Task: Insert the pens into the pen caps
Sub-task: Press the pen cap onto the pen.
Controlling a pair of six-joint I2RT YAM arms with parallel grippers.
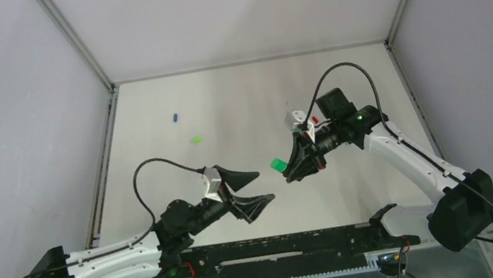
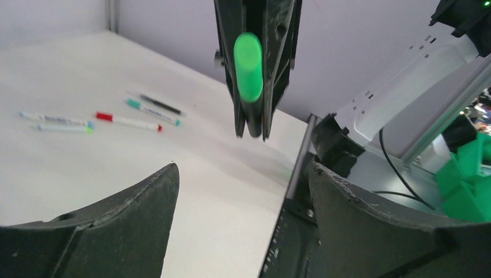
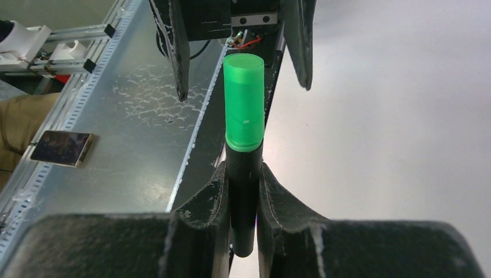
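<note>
Left fingers wide; pens beyond capped marker

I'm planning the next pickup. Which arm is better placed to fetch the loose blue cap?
Left. The left gripper stands open and empty, and the blue cap lies on its side of the table. The right gripper is shut on the green-capped black marker.

Smooth green plastic cap, matt black marker

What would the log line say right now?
left gripper: open, empty | right gripper: shut on black marker | green cap: on marker
</note>
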